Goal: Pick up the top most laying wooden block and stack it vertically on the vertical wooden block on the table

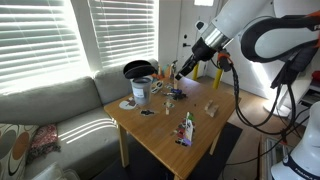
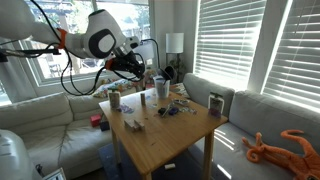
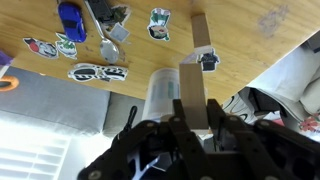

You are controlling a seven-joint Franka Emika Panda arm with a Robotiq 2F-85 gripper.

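The hand (image 3: 193, 115), lowest in the wrist view, was clamped on a pale wooden block (image 3: 192, 82), held upright over the worktop (image 3: 250, 40) dotted with stickers (image 3: 95, 72). In an exterior view the light-brown worktop (image 1: 165, 135) stood beside a grey sofa (image 1: 60, 110) under blinds (image 1: 40, 40). In an exterior view the hand (image 2: 137, 68) hung above the worktop's far side.

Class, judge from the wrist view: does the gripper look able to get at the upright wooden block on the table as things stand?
Probably yes. The gripper, shut on a wooden block, hangs above the table, and nothing stands between it and the upright block.
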